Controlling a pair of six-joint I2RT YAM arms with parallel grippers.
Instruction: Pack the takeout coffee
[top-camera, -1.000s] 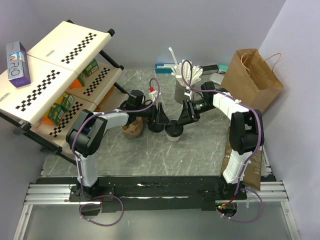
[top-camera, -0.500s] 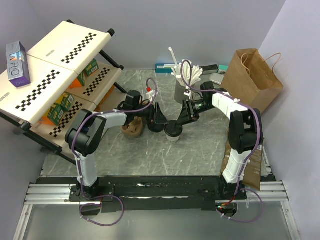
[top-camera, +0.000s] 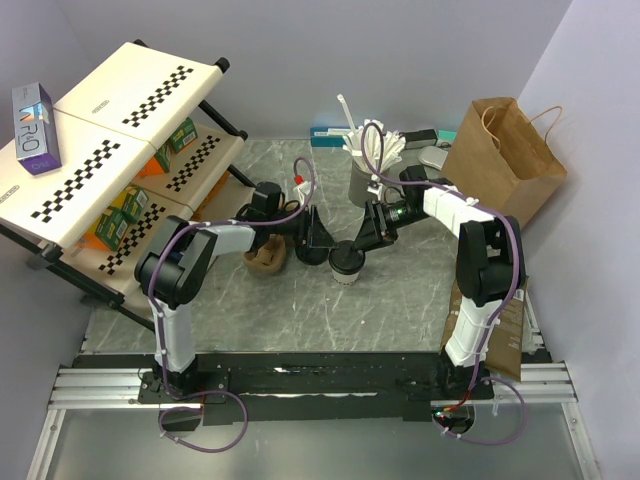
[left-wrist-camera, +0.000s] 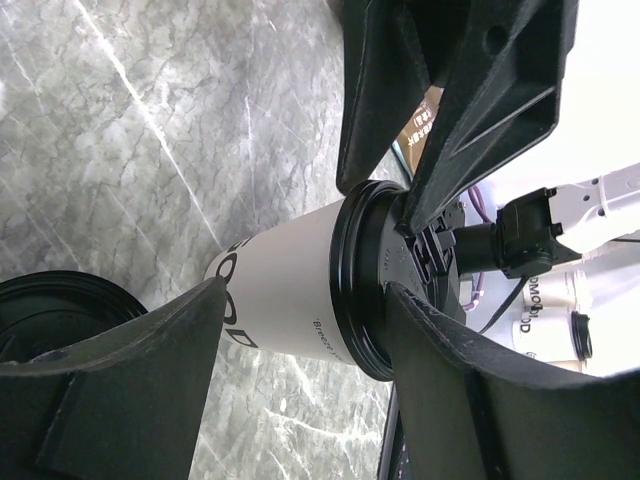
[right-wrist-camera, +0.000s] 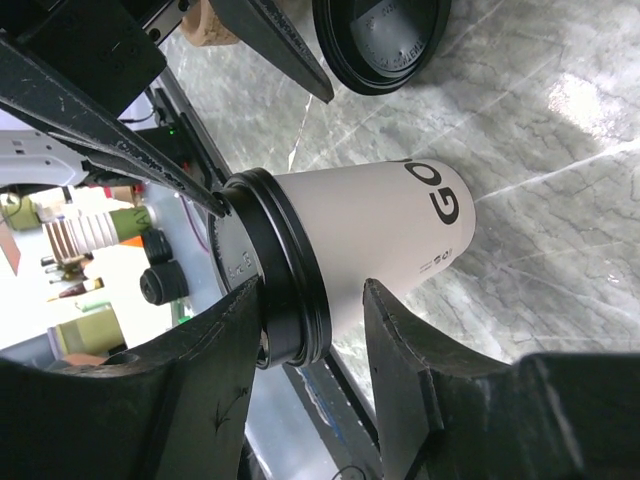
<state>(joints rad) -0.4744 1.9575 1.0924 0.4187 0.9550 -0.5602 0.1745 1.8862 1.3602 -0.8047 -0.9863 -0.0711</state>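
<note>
Grey marbled worktop (top-camera: 400, 300) carries everything. A rack (top-camera: 120, 110) of checker-edged cream boards runs along its left edge, with a purple box (top-camera: 33, 128) on the top board and small green cartons on the shelves below. A brown paper bag (top-camera: 500, 160) stands open in the far right corner. Both arms reach in toward the middle of the worktop and meet there, the left gripper (top-camera: 322, 235) coming from the left and the right gripper (top-camera: 360, 240) from the right. A grey stick cup (top-camera: 361, 183), full of white sticks, stands near the far edge about midway along it, just behind the right gripper. A brown pulp carrier (top-camera: 266, 260) sits left of the middle, under the left arm. The cup (top-camera: 346, 275), white with black lettering, stands upright near the middle of the worktop between the two grippers, and its black lid (top-camera: 345, 258) is seated on its rim. The left fingers (left-wrist-camera: 110, 390) are spread wide, one at the top of the lid and the other lower down beside the cup wall, with no clear contact. The right fingers (right-wrist-camera: 150, 400) straddle the cup just under the lid, one against the lid's rim and the other close along the wall; whether they squeeze it I cannot tell. A spare lid (right-wrist-camera: 385, 45), also black, lies flat on the worktop just left of the cup.
</note>
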